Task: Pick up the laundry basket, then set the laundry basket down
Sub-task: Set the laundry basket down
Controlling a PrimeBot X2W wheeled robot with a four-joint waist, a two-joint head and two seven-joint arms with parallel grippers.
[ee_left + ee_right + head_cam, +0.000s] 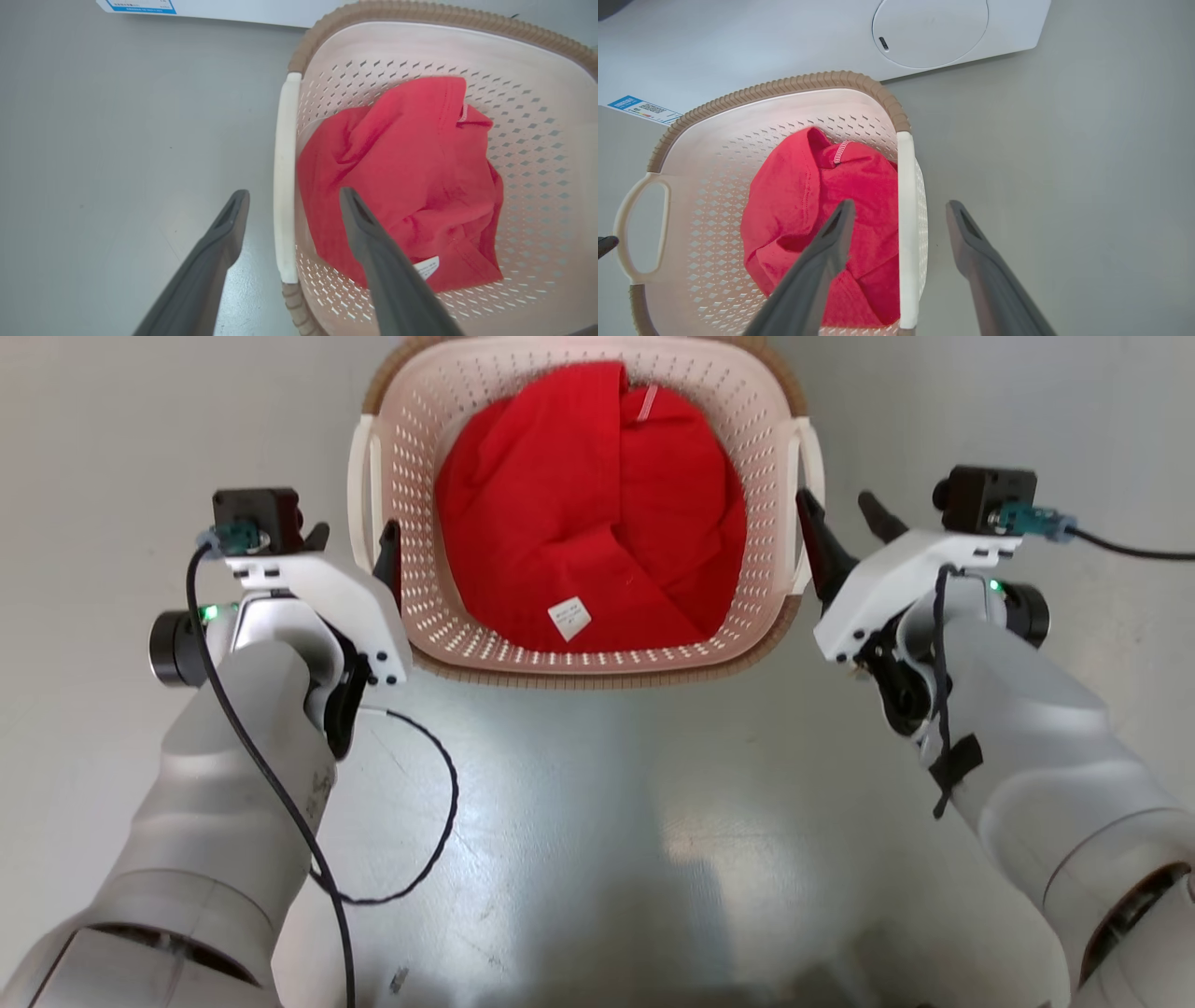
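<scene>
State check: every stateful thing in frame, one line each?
basket: upright on floor, loaded, not gripped.
garment: crumpled inside basket.
left hand: open, fingers straddling left handle.
right hand: open, fingers straddling right handle.
washer door: shut.

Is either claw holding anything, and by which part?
Nothing is held. The open left claw straddles the laundry basket's left handle, the open right claw its right handle.

The glossy grey floor (pixel 597 821) is carrying the laundry basket (pixel 523 651), which is sitting just before a white washing machine (pixel 784 46)
</scene>
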